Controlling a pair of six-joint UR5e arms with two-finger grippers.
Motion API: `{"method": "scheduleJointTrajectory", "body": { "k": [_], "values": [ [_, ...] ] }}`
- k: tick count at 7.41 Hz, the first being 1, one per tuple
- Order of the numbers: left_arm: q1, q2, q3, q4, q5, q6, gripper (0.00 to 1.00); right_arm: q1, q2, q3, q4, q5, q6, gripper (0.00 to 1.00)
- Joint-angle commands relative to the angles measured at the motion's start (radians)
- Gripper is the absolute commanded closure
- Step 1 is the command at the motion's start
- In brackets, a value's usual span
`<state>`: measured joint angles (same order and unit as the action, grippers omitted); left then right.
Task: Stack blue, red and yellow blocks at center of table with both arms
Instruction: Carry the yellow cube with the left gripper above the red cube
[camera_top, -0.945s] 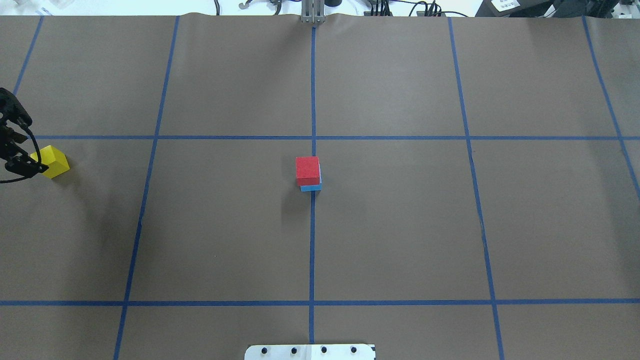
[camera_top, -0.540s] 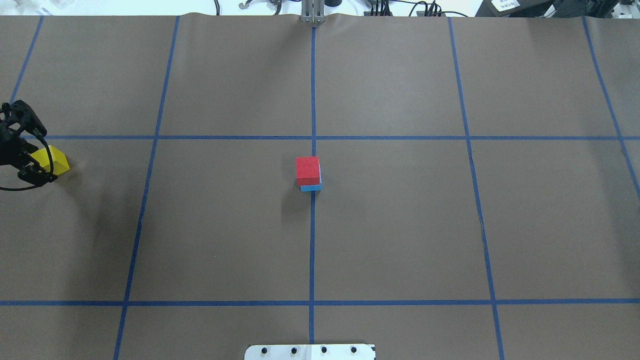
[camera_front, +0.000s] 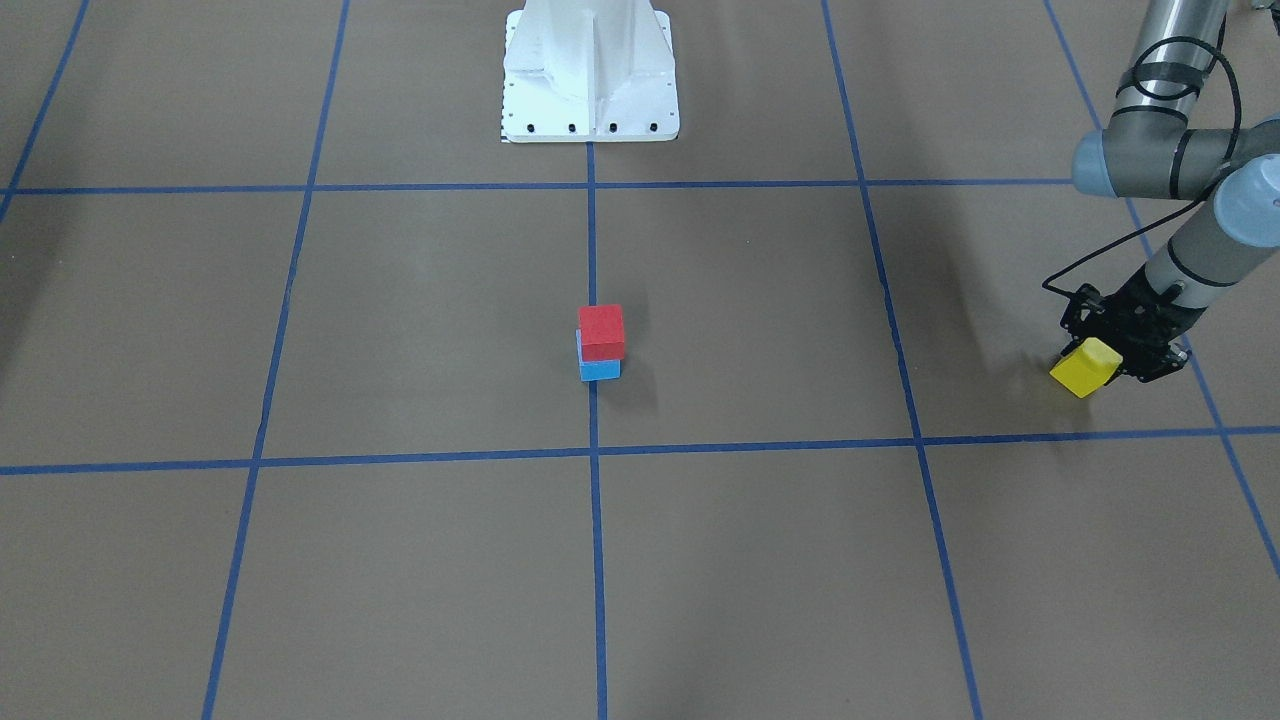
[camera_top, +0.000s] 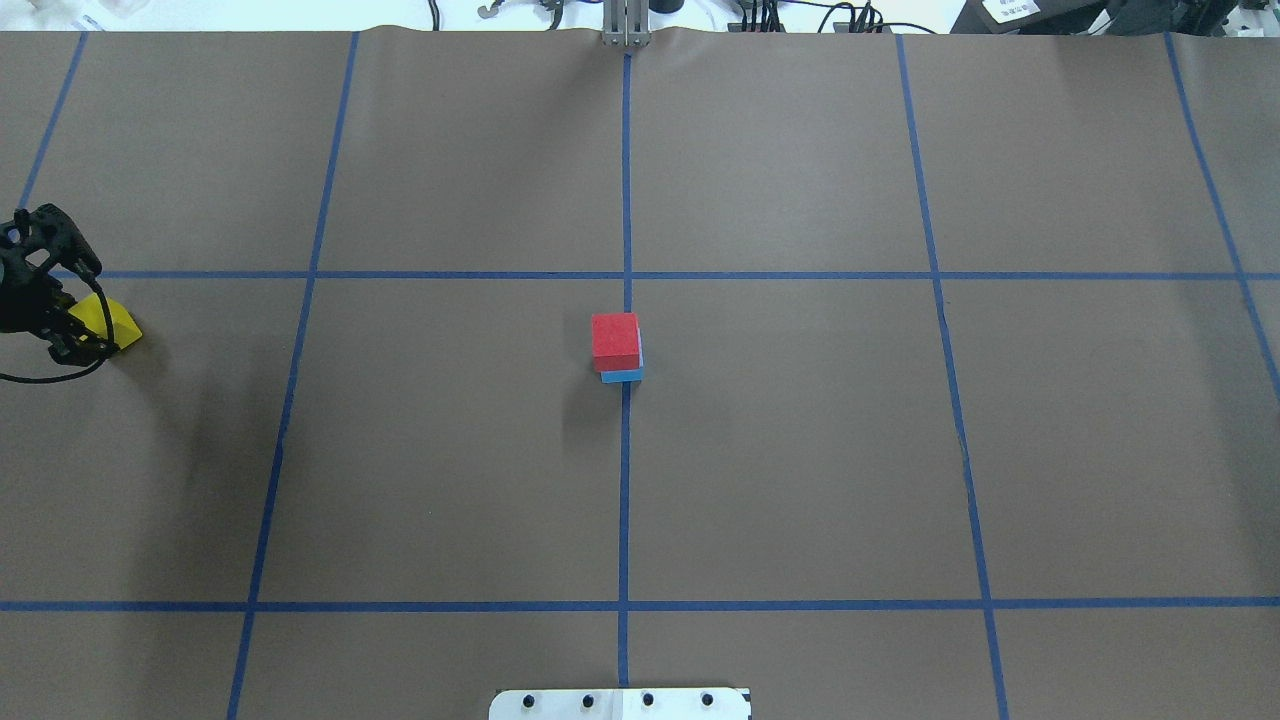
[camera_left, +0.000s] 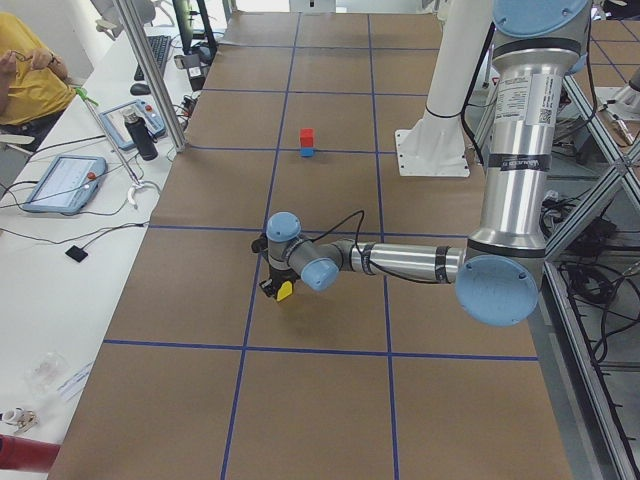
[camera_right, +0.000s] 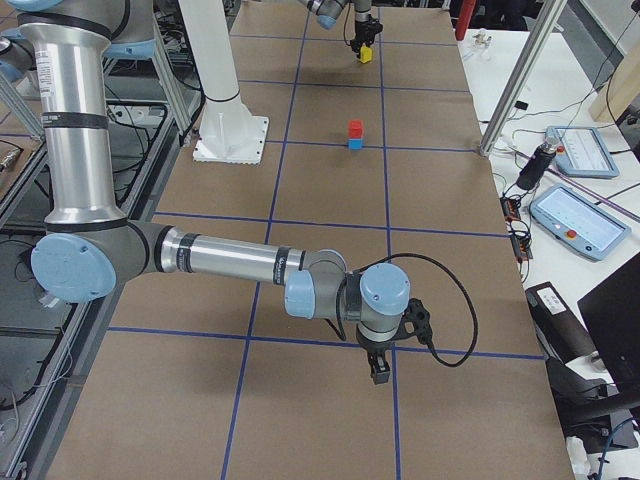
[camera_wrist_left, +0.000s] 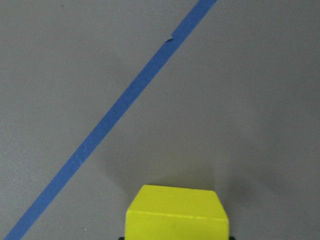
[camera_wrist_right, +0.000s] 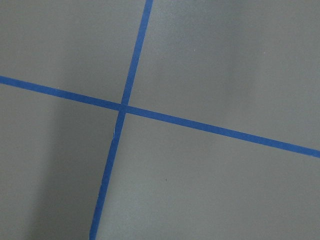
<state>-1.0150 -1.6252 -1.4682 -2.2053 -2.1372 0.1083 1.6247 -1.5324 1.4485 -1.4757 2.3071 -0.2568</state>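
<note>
L gripper (camera_front: 1098, 358): is sitting low at table's (camera_top: 800, 450) left edge, tilted; jaws are closing on the yellow block from 2 sides.
Yellow block (camera_front: 1080, 372): is sitting flat on the paper betw. the jaws. Is sitting just near of the far cross tape line (camera_top: 500, 275), well left of centre. In L wrist cam it's filling the bottom-centre (camera_wrist_left: 176, 212), shadow falling on the paper beyond it, a diagonal tape strip (camera_wrist_left: 115, 117) running past on its left.
Red block (camera_front: 601, 331): is resting on top of blue block (camera_front: 599, 370), at table centre, on the centre tape line (camera_top: 624, 500). Is sitting slightly off-square, so a sliver of blue is showing at the edge.
R gripper (camera_right: 380, 372): is hovering low, pointing down, over the right part of the table, well apart from the stack. Jaws: wide open. R wrist cam is showing only bare paper and a tape crossing (camera_wrist_right: 122, 107).
Robot base (camera_front: 589, 70): is standing at the table's near edge, in line w/ the stack.
</note>
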Motion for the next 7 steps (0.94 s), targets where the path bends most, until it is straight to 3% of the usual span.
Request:
{"method": "scheduleJointTrajectory", "body": {
  "k": [1, 4, 6, 7],
  "values": [
    [-0.002, -0.028, -0.07, 0.072, -0.159, -0.065, 1.0, 0.0, 0.0, -0.002, 0.0, 0.0, -0.001, 0.01],
    [-0.001, -0.16, -0.219, 0.24, -0.158, -0.513, 1.0, 0.001, -0.005, -0.007, 0.0, 0.002, -0.01, 0.01],
    [0.109, -0.275, -0.236, 0.246, -0.081, -0.818, 1.0, 0.001, -0.012, -0.002, 0.0, 0.002, -0.012, 0.01],
    [0.203, -0.383, -0.238, 0.336, -0.016, -0.964, 1.0, 0.001, -0.017, 0.0, 0.0, 0.002, -0.012, 0.01]
  ]
}}
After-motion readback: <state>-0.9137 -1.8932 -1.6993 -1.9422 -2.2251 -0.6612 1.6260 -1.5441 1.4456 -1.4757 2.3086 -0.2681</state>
